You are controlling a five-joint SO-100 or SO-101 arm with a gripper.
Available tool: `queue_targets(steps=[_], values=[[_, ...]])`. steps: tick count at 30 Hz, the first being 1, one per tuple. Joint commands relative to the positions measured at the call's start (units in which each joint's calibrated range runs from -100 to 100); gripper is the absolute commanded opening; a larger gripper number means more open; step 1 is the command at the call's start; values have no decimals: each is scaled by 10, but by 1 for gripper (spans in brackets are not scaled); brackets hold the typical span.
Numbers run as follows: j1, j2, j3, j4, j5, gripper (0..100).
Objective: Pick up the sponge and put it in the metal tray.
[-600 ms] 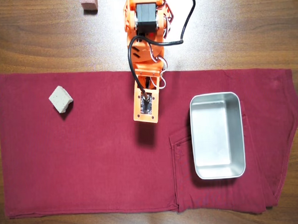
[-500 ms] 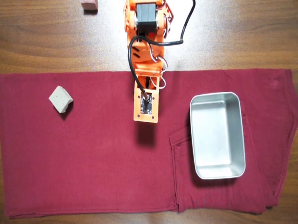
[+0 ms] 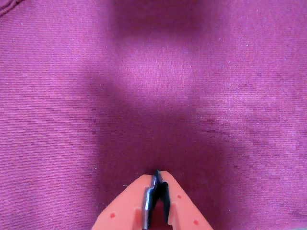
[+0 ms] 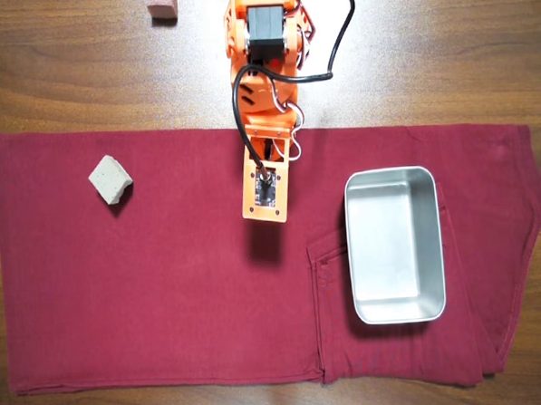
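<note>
The sponge [image 4: 110, 179], a small pale beige-grey foam block, lies on the dark red cloth [image 4: 167, 299] at the left in the overhead view. The metal tray [image 4: 394, 245], a shiny silver pan, stands empty on the cloth at the right. My orange arm [image 4: 262, 94] reaches down from the top middle, between the two. In the overhead view the arm's end hides the fingers. In the wrist view my gripper [image 3: 157, 176] is shut and empty above bare cloth. Neither sponge nor tray shows in the wrist view.
A pinkish-brown block [image 4: 162, 4] sits on the wooden table [image 4: 444, 48] at the top left, off the cloth. A black cable [image 4: 339, 36] loops beside the arm's base. The cloth has folds and seams near the tray's left side.
</note>
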Motion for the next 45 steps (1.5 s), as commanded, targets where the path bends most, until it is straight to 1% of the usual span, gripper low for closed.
queue_targets(steps=[1, 37, 45], values=[[-2, 4, 4, 9, 0, 0], [-2, 4, 4, 9, 0, 0], [-32, 4, 4, 9, -5, 0]])
